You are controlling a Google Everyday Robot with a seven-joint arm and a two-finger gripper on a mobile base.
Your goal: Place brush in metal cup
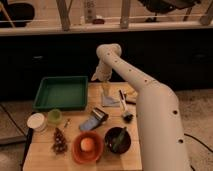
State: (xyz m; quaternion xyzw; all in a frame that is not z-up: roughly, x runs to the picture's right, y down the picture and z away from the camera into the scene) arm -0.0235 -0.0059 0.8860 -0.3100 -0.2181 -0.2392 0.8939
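Observation:
The brush (123,104) lies on the wooden table, right of centre, its slim white handle pointing away and its dark round head (127,117) towards the front. The metal cup (99,114), dark and shiny, appears to lie on its side near the table's middle, against a blue-grey item (89,124). My gripper (105,91) hangs from the white arm over the table's far middle, just above a grey patch (109,101). It is left of the brush handle and behind the cup, and holds nothing that I can see.
A green tray (60,93) fills the back left. A light green cup (55,116) and a white tub (36,121) stand at the left. An orange bowl (87,146), a dark bowl with a green utensil (118,139) and a brown cluster (60,141) sit along the front.

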